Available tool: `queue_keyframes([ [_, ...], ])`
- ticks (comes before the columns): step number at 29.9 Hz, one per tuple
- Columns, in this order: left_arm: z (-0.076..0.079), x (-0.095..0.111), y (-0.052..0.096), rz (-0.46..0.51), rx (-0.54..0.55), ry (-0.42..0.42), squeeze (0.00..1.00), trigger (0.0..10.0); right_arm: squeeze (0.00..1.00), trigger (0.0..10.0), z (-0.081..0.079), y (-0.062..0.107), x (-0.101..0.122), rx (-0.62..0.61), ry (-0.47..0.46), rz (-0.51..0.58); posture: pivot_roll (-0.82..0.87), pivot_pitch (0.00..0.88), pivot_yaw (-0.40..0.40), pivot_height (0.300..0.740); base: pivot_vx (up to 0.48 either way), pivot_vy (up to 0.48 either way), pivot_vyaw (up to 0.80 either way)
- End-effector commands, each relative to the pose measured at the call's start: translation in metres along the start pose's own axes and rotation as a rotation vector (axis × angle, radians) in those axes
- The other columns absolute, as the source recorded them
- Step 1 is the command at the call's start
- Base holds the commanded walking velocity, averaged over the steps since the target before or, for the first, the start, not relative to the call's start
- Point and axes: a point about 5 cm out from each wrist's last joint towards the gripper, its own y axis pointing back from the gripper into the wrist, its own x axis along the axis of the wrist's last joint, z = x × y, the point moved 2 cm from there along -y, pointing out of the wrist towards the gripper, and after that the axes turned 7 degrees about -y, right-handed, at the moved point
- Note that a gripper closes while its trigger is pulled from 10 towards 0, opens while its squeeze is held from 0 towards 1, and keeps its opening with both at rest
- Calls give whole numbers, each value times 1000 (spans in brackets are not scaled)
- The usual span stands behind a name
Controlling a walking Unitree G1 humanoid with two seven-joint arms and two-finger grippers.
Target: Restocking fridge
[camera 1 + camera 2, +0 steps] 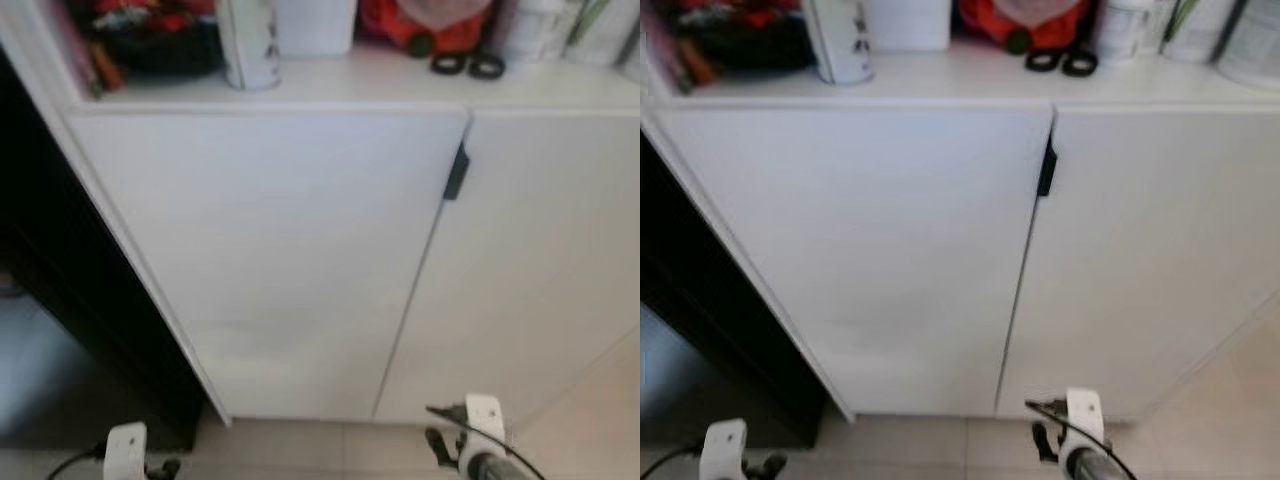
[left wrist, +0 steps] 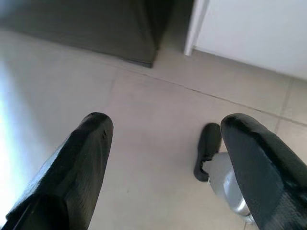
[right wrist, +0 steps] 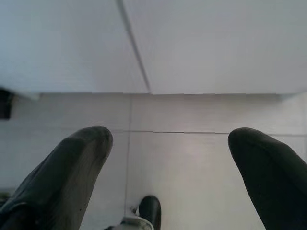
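Over the tiled floor, the left gripper and right gripper hang low, jaws apart and empty. Beyond stands a white cabinet, doors closed, black handle between them. Near the front edge of the shelf above the doors sit a can and scissors.

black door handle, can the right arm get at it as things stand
Probably yes. The black handle sits exposed on the right cabinet door, nothing before it. The right gripper hangs low and open, holding nothing, so it must lift.
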Motion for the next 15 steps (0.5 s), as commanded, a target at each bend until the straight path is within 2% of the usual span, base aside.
queue_keyframes([
  [1,-3,-7,2,-32,-3,-24,0,10000,0,10000,-1,0,-1,6,1,0,-63,0,31,740,0,0,800],
  [10,-7,-13,3,-54,-2,-46,0,10000,0,10000,0,1,-7,-3,-18,-14,-64,1,41,740,0,0,733],
  [15,-9,-15,4,-62,2,-38,0,10000,0,10000,0,1,-10,-5,-45,-16,-61,10,44,740,0,0,0],
])
